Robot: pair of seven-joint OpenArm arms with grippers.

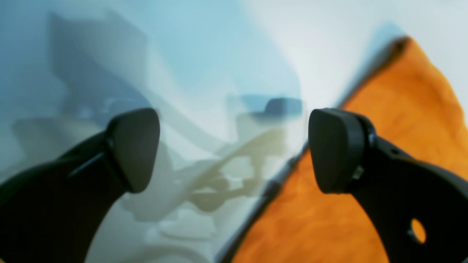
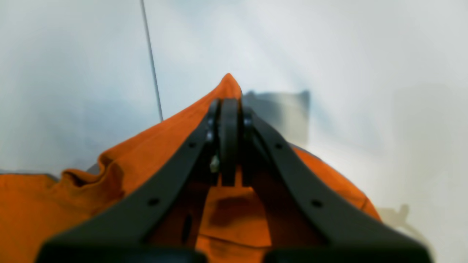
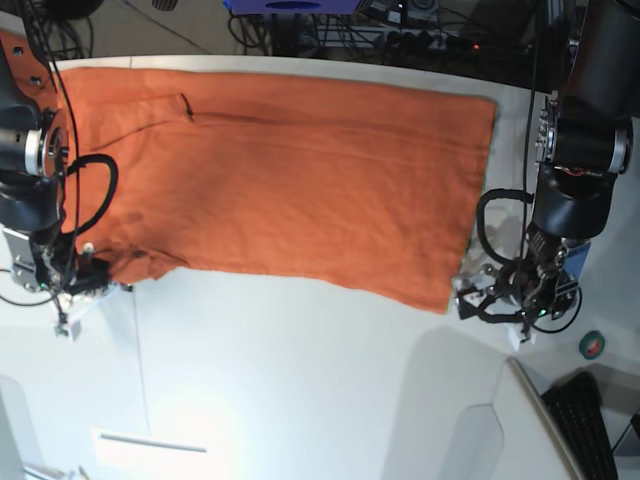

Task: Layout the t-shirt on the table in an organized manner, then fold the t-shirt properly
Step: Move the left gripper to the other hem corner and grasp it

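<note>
Orange t-shirt (image 3: pixel 280 170) lies spread across the tabletop (image 3: pixel 300 380). Right tool (image 2: pixel 228 106) is pinched on the shirt's corner; left tool (image 1: pixel 234 149) gapes wide just beside the shirt's hem, empty. Risk: one-sided pull skews the cloth, or the thin pinch slips.

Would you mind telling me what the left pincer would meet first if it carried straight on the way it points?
Probably the bare table, just beside the t-shirt edge; the left pincer is open, though depth is blurry.
</note>
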